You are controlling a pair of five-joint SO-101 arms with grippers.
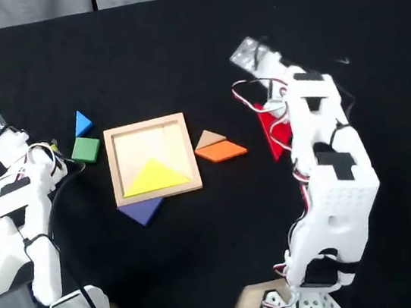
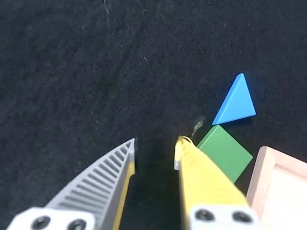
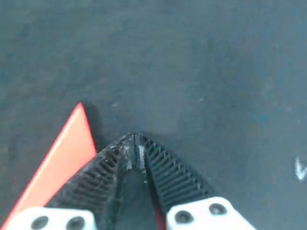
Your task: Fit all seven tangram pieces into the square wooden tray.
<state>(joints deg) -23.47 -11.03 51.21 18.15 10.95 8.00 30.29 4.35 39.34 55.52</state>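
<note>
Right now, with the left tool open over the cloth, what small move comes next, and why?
Probably slide the left tool sideways over the green square: its open fingers straddle bare cloth, and the square lies just outside the yellow finger, beside the tray.

Open bench (image 1: 177, 58) runs wide along the tray's (image 1: 145, 123) 12 o'clock side. At 9 o'clock the green square (image 1: 86, 149) and blue triangle (image 1: 82, 124) narrow the gap, and the left tool (image 2: 157, 141), fingers spread, is just beside the square. At 3 o'clock lie the tan triangle (image 1: 209, 138) and orange parallelogram (image 1: 221, 151), touching. Beyond them the right arm (image 1: 317, 130) stands over the red triangle (image 1: 270, 126). At 7 o'clock a dark blue triangle (image 1: 143, 209) lies against the rim. Inside, the yellow triangle (image 1: 155, 176) takes the 6 o'clock part.
</note>
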